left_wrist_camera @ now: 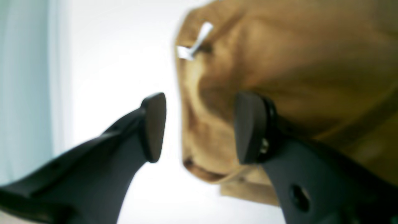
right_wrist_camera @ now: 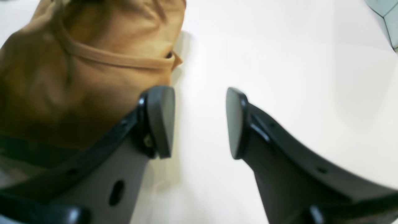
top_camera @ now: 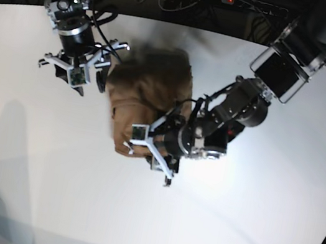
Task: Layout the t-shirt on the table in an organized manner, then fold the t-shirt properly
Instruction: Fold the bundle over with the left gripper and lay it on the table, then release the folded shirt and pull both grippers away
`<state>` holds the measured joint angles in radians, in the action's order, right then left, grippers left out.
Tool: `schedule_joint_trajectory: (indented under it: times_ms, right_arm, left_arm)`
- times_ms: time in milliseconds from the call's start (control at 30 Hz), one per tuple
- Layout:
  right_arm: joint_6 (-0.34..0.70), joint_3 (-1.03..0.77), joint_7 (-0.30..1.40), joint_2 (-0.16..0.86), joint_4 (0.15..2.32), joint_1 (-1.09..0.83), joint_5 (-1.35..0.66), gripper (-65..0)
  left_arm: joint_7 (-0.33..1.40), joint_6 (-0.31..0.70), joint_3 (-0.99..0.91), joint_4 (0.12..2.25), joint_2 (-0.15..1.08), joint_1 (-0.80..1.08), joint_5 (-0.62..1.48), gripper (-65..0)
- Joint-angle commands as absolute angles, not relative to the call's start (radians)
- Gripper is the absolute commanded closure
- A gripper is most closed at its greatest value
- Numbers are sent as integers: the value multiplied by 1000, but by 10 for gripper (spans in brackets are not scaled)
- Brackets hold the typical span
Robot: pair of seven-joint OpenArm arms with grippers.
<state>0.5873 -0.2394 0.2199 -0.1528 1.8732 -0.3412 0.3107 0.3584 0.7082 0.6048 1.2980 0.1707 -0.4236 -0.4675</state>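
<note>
Base view, left to right. Right gripper [top_camera: 88,78] is sitting at the far left of the table [top_camera: 30,155], just beside the left edge of the t-shirt [top_camera: 149,91]. Its wrist view shows the jaws standing apart with nothing between them, only bare white tabletop [right_wrist_camera: 279,46] in the gap. The left-hand finger [right_wrist_camera: 160,119] is sitting at the shirt's edge [right_wrist_camera: 77,77]; can't tell if it's touching the cloth. A folded hem or collar band is running across the cloth above that finger.

T-shirt is lying bunched in a compact tan-brown lump in the far middle of the table, not spread flat. Sleeves and outline can't be made out; parts look motion-blurred in the base view.

Left gripper [top_camera: 146,147] is reaching in from the right side, hovering over the near edge of the shirt lump. Its wrist view [left_wrist_camera: 199,127] shows the jaws gaping, nothing clamped. A rounded fold of the shirt [left_wrist_camera: 279,62] is sitting in the gap nearer the right-hand finger [left_wrist_camera: 248,127], and that finger is overlapping the cloth; contact unclear since the view is blurry. The left-hand finger is sitting over bare table [left_wrist_camera: 118,46]. Small white tag [left_wrist_camera: 194,42] is showing near the top of the cloth in that view.

Both arms are flanking the shirt, one on each side.
</note>
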Motion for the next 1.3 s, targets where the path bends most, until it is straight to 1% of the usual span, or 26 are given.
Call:
schedule_joint_trajectory:
  times_ms: [0,133,267,400,500,767,867,967,1167,1267]
  right_arm:
    - [591,-231,191,-157,1893,-337,298,-274]
    - [591,-166,191,-157,1893,-337,298,-274]
    - [591,-94,191,-157,1893,-338,298,-272]
    - [591,4,191,-157,1893,-338,298,-270]
    - [590,61,191,-157,1882,-329,298,-270]
    - [590,84,189,-157,1771,-297,297,-270]
    - [590,99,186,-157,1725,-302,297,-270]
    - [590,117,140,-157,1673,-335,297,-269]
    - [588,128,4,-157,1555,-354,297,-269]
    - [588,125,-21,-157,1521,-351,298,-269]
  left_arm:
    - [346,698,595,1326,166,-455,-467,-341]
    - [348,698,572,1356,174,-453,-464,-341]
    - [348,698,443,1429,185,-389,-463,-341]
    - [348,698,282,1506,188,-298,-463,-341]
    - [348,698,108,1537,185,-217,-463,-341]
    - [348,698,-248,1580,206,-71,-463,-341]
    - [348,698,-305,1592,213,-38,-463,-341]
    - [348,698,-351,1615,220,1,-463,-341]
    - [348,698,-367,1647,220,61,-463,-341]
    - [348,698,-367,1659,217,93,-463,-341]
